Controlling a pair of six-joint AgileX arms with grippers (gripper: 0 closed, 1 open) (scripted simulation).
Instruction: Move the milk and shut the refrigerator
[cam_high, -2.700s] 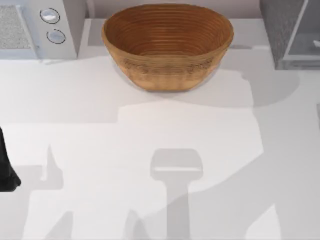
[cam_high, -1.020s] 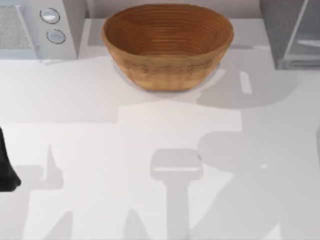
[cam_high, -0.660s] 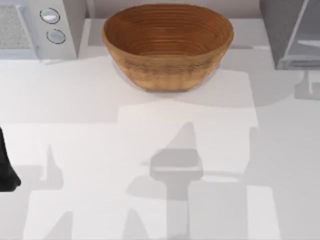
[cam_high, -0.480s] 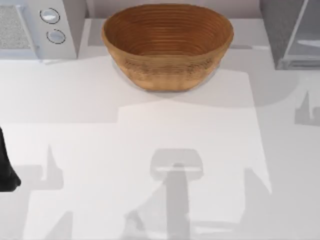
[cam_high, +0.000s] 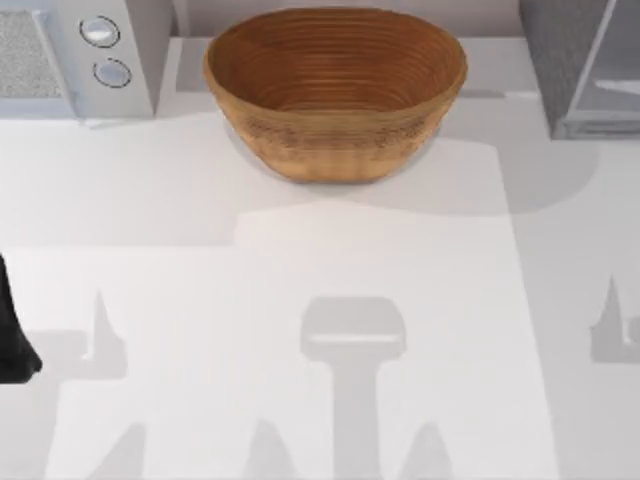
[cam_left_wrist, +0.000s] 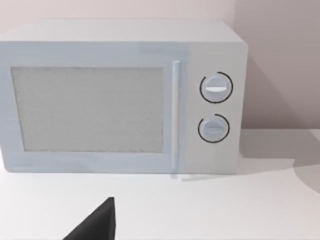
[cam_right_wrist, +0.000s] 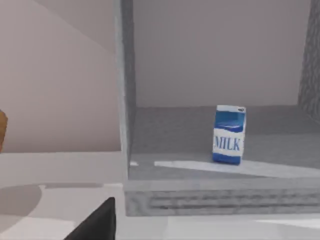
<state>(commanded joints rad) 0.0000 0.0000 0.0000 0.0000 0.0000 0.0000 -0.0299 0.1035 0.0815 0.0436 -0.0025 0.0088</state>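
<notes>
A small box-shaped milk carton (cam_right_wrist: 229, 134), blue on top with blue lettering on white below, stands upright on the speckled grey floor inside the open refrigerator (cam_right_wrist: 210, 197), toward its right side, seemingly already moved in and awaiting the door closing. A woven brown basket (cam_high: 335, 90) sits at the back of the smooth white surface (cam_high: 300, 300), beside a pale microwave (cam_left_wrist: 120, 97) with two round knobs. Both arms look parked; whether either's jaws are apart or together cannot be told.
</notes>
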